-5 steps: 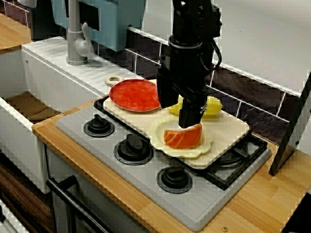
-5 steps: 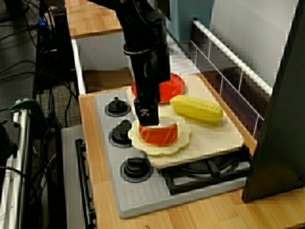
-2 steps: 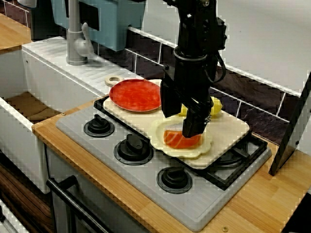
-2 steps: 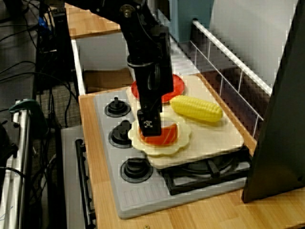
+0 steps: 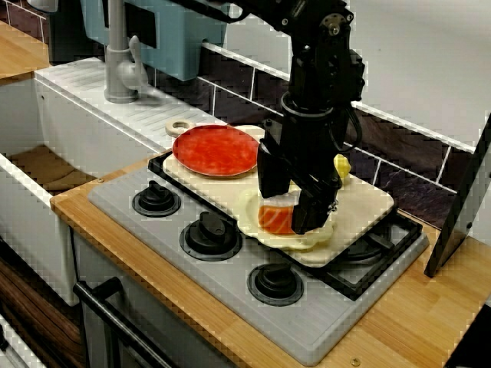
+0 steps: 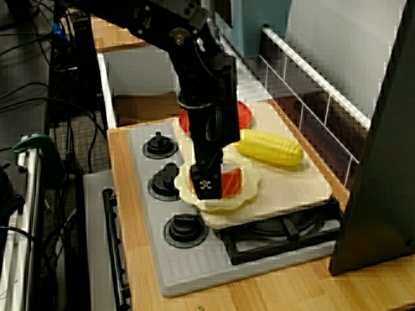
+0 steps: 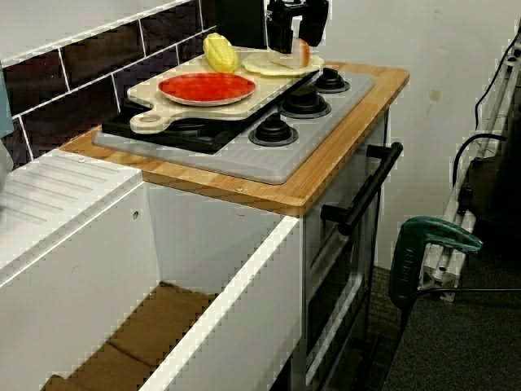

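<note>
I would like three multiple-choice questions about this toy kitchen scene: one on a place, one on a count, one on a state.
1. Where does the orange fish slice lie?
A. on the cream scalloped plate
B. on the bare wooden counter
C. in the white sink

2. How many black round knobs sit on the grey hob?
A. two
B. three
C. five

3. The red round plate is:
A. empty
B. loaded with corn
C. broken in two

Answers:
1 A: the slice rests inside the scalloped rim.
2 B: three knobs stand in one row along the front.
3 A: its whole red face shows, with nothing on it.
</note>
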Motion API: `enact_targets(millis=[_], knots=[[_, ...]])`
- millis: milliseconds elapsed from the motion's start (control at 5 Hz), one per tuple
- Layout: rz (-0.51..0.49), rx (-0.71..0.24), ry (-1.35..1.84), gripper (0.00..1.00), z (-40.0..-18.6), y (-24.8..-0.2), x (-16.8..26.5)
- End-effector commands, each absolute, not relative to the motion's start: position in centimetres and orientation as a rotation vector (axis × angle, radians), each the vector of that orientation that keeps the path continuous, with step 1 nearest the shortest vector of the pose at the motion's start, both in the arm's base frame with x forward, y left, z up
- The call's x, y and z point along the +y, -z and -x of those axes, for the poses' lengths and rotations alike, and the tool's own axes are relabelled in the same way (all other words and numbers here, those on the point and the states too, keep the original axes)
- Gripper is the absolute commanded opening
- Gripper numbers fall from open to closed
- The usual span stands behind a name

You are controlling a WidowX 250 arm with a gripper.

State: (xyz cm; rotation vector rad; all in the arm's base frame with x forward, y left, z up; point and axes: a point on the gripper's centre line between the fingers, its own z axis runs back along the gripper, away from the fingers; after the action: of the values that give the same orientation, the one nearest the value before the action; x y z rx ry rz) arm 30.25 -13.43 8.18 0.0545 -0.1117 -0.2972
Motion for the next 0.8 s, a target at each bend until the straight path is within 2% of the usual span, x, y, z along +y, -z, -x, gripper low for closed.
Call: enact_targets(millis=[0, 200, 600], knots=[[-0.043, -0.146, 0.280, 1.00, -31.1, -9.3, -13.8], [-0.036, -0.148, 0.284, 0.00, -31.3, -9.5, -13.4], [-0.018, -0.160, 0.275, 0.00, -31.0, -10.7, -12.7]])
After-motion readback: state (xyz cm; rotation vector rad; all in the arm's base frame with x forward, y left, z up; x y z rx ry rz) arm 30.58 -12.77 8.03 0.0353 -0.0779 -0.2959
